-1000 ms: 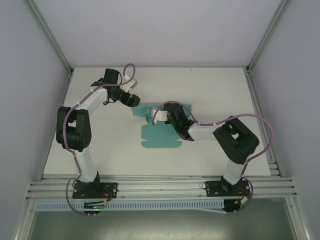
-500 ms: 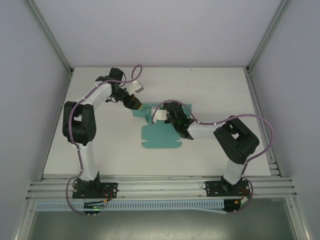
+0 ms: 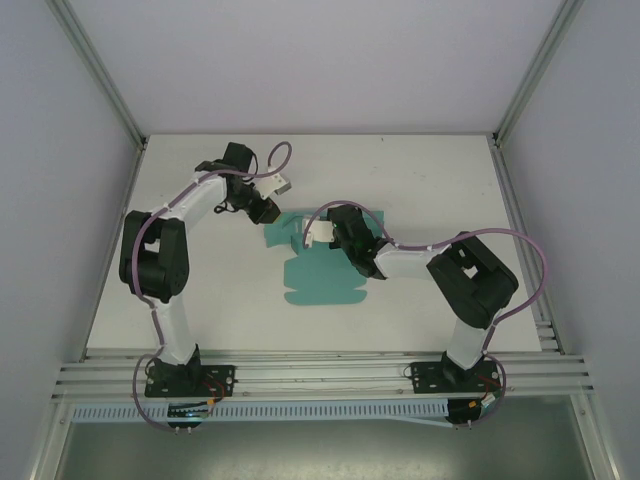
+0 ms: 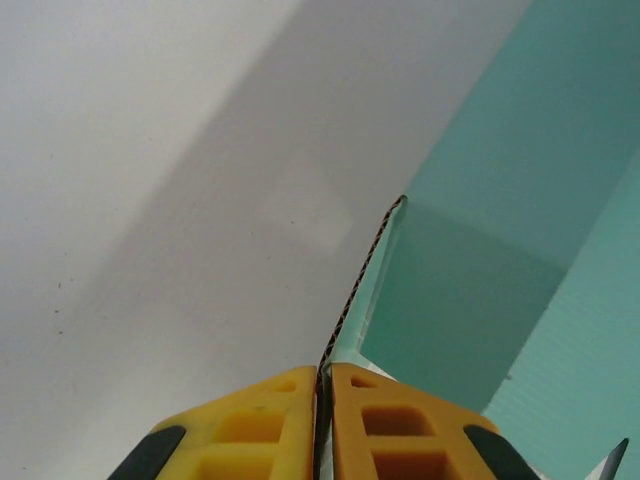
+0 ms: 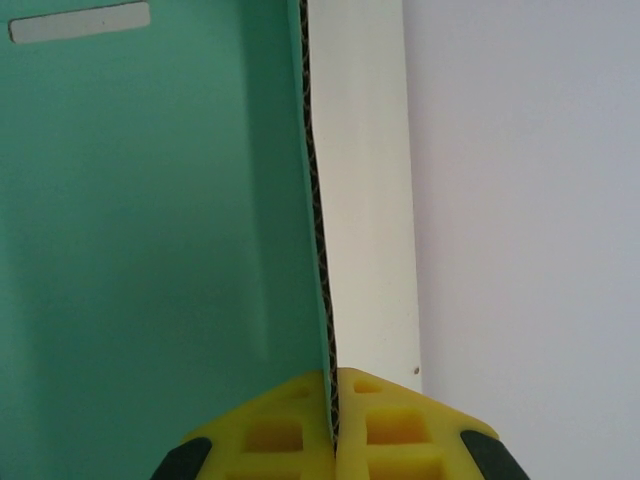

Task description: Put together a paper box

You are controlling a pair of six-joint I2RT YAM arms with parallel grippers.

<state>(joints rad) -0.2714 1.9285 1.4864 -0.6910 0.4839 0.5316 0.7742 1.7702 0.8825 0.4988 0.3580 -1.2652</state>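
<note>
Paper box [image 3: 318, 283]: teal die-cut corrugated sheet, mostly flat at centre of table [image 3: 200, 290]; far flaps raised.

I count one teal-green die-cut paper box sheet [image 3: 315, 282] on the one white table [image 3: 430, 180]. I have two grippers, my left gripper [image 4: 322, 378] and my right gripper [image 5: 335, 380], each with two yellow fingers [image 5: 280, 432], four in all.

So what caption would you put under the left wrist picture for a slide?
Left gripper pinches a raised flap edge of the teal paper box over the white table.
</note>
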